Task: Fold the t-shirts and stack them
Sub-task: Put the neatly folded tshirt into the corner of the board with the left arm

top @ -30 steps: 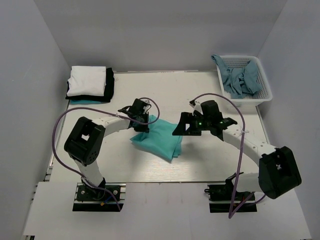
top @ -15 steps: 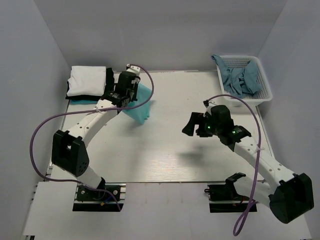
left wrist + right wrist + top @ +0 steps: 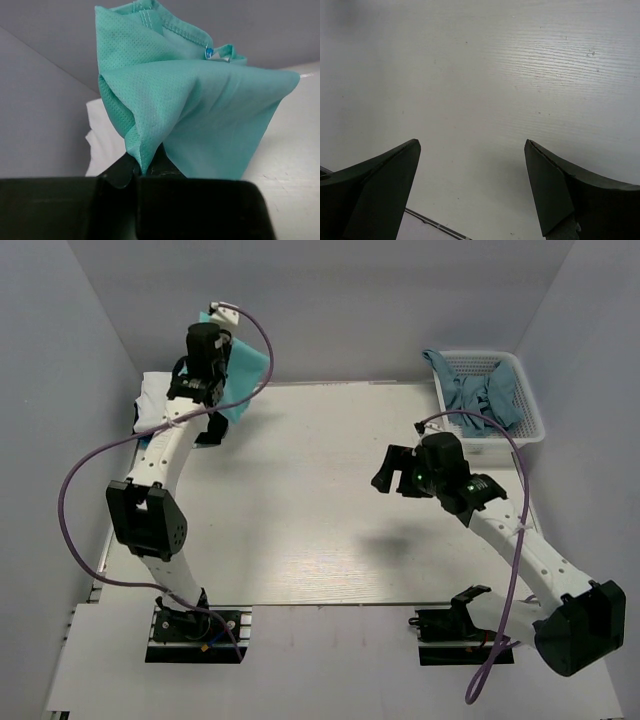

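Note:
My left gripper (image 3: 220, 345) is shut on a bunched fold of the turquoise-green t-shirt (image 3: 250, 368) and holds it high at the back left, over the stack. In the left wrist view the shirt (image 3: 200, 110) hangs from the closed jaws (image 3: 145, 167), with its small neck label (image 3: 210, 52) at the top. The stack has a white folded t-shirt (image 3: 160, 400) on top, also in the left wrist view (image 3: 102, 142), with a black one's edge (image 3: 212, 428) beside it. My right gripper (image 3: 390, 472) is open and empty over bare table (image 3: 471, 144).
A white lattice basket (image 3: 532, 430) at the back right holds crumpled grey-blue cloth (image 3: 480, 395). Grey walls close in the back and both sides. The table (image 3: 320, 530) is white, with the arm bases at its near edge.
My left gripper has carried the turquoise-green shirt from the table's middle up and back-left to above the stack. My right gripper has stayed open and moved slightly to the right.

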Controlling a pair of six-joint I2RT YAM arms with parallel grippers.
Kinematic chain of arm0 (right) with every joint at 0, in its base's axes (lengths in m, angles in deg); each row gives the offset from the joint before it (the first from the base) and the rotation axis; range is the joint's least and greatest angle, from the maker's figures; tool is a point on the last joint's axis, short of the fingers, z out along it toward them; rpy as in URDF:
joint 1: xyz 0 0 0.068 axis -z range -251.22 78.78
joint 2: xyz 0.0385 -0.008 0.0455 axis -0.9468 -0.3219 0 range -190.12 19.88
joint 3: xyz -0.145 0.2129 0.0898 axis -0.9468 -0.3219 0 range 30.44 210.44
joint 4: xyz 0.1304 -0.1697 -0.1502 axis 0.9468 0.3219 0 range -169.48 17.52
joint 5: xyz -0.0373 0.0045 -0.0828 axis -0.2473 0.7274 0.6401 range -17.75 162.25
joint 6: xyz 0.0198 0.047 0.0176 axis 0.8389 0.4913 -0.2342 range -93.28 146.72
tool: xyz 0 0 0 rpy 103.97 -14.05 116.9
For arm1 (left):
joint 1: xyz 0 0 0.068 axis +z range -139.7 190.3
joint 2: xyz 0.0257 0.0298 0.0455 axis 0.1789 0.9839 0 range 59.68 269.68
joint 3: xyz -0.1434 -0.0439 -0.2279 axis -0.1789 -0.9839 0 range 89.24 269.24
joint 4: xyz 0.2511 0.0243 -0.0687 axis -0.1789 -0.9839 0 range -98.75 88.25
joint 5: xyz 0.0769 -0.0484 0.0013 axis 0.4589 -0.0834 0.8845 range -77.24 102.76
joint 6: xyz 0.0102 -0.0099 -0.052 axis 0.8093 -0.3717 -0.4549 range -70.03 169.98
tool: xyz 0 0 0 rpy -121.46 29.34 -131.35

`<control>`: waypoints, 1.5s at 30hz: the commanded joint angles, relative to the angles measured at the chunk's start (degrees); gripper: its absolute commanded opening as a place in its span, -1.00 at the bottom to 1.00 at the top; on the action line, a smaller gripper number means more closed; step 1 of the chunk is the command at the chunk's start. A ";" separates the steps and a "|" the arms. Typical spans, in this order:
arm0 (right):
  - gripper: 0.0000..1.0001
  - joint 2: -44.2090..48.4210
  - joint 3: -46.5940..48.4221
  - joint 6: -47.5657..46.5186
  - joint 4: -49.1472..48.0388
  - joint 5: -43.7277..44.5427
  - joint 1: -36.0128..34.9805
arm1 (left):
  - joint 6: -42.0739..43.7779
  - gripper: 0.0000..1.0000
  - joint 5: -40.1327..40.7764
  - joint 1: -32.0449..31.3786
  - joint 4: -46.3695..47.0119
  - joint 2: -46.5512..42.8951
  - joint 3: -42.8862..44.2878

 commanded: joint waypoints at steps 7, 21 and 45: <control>0.81 -7.67 9.09 -1.13 3.90 3.50 0.30 | 1.07 -1.00 -6.75 9.34 -0.38 6.49 12.09; 0.81 -16.38 16.74 -1.66 5.04 3.50 0.40 | -7.36 -1.00 -10.52 19.80 3.68 12.46 10.15; 0.81 -22.53 18.24 -1.93 2.49 -0.97 0.57 | -18.00 1.00 -23.96 23.68 -2.12 21.09 19.65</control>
